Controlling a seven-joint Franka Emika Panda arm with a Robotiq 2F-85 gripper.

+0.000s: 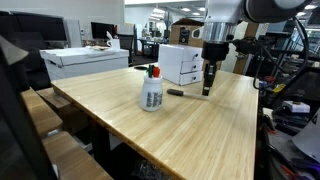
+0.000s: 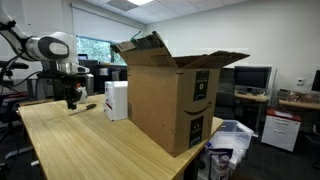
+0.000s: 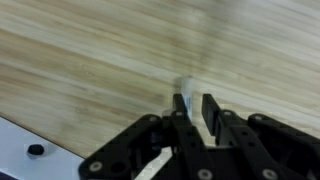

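My gripper (image 1: 207, 88) hangs fingers-down just over the far side of the wooden table (image 1: 200, 135), and also shows in an exterior view (image 2: 71, 103). In the wrist view the gripper (image 3: 196, 100) has a narrow gap between its black fingers, with wood showing through. A thin whitish thing (image 3: 187, 88) stands against the inner edge of the left finger (image 3: 181, 108); the right finger is clear of it. What it is stays unclear. A black-capped marker (image 1: 175, 92) lies on the table just under the gripper.
A white bottle (image 1: 151, 92) with red and green markers in it stands mid-table. A white drawer unit (image 1: 180, 62) sits behind the gripper. A large open cardboard box (image 2: 170, 95) stands on the table. The drawer unit's edge (image 3: 40, 140) runs close in the wrist view.
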